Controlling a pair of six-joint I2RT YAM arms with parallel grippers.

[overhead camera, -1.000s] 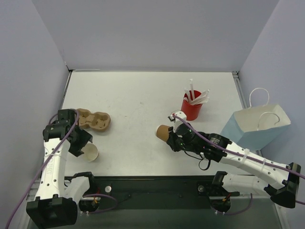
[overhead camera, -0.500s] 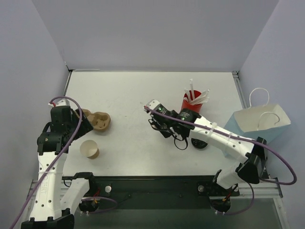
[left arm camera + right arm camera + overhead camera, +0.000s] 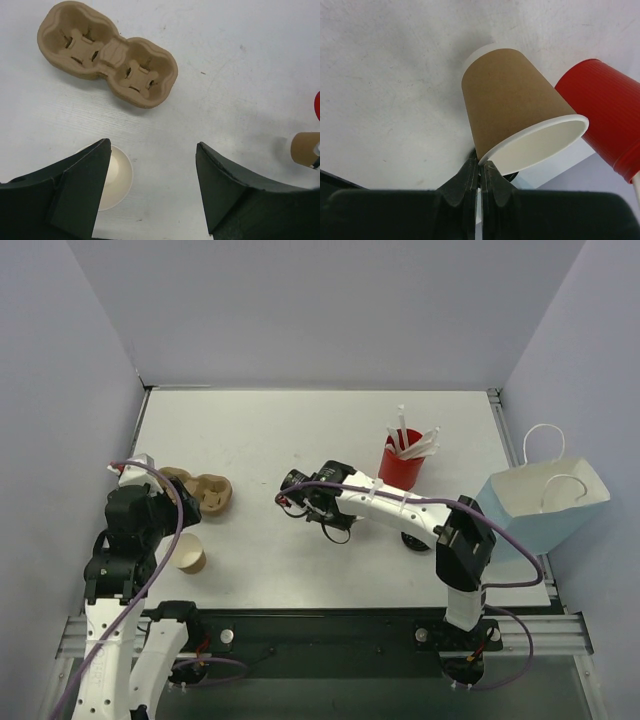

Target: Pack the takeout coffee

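Change: right end effector (image 3: 480,166), pinching tan cup (image 3: 512,105) rim, swung left | left end effector (image 3: 152,145) wide, drawn back

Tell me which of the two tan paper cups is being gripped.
The held cup out mid-table: the right gripper is shut on its white rim. The other cup stands upright and free on the table by the open left gripper.

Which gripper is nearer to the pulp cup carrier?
Left. The left gripper, open, hovers just beside the cup carrier, on its near left. The right gripper, pinching a lidless tan cup by the rim, is farther off to the carrier's right, mid-table.
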